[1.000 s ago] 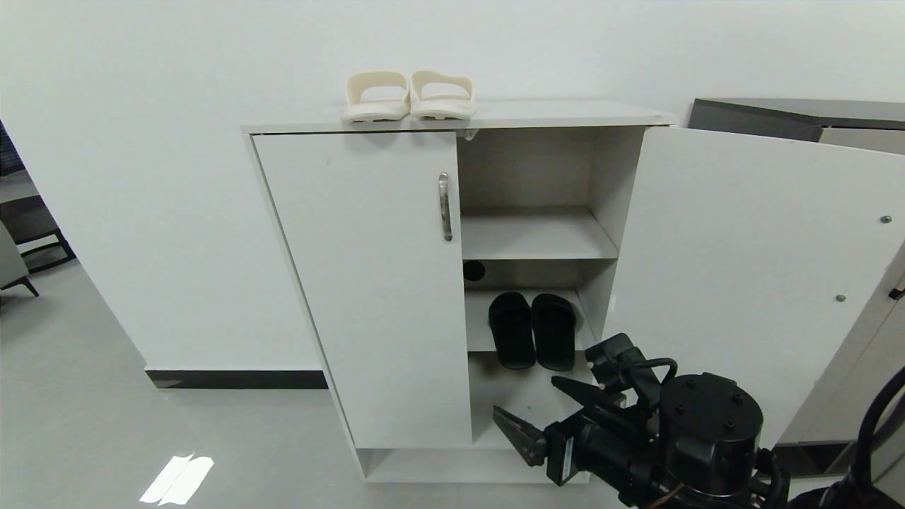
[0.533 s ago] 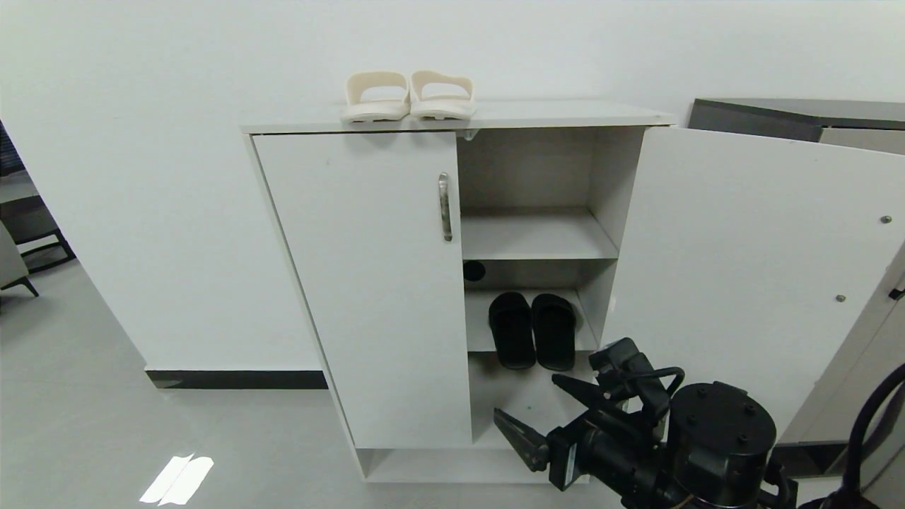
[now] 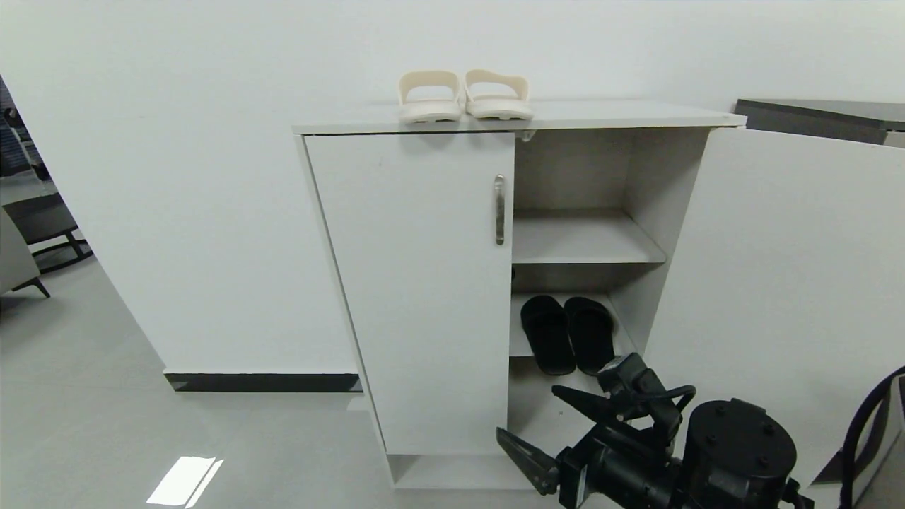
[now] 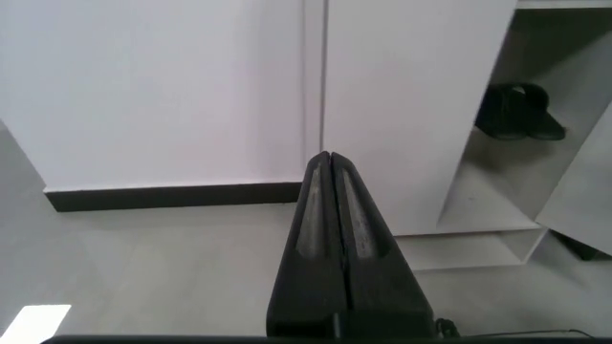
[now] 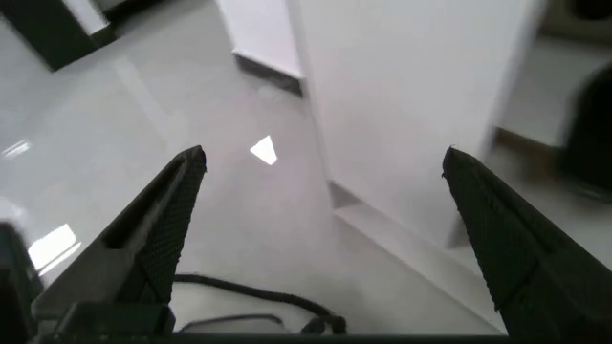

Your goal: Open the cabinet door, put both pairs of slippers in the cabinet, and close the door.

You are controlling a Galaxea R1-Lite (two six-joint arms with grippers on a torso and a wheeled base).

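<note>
Jaws wide apart and empty on the right gripper (image 3: 548, 430), low before the open half of the cabinet (image 3: 636, 114); pressed together on the left gripper (image 4: 329, 177). Cream slippers (image 3: 464, 95) side by side at the front edge of the cabinet top. Probably light, soft foam; best pinched by the straps (image 3: 428, 79). Black slippers (image 3: 568, 334) on the middle shelf (image 3: 517, 339), right door (image 3: 792, 283) open.

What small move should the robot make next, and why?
Probably raise the open right gripper toward the cream slippers on the cabinet top: the black slippers lie on a shelf inside, the door stands open, and the gripper is low.
</note>
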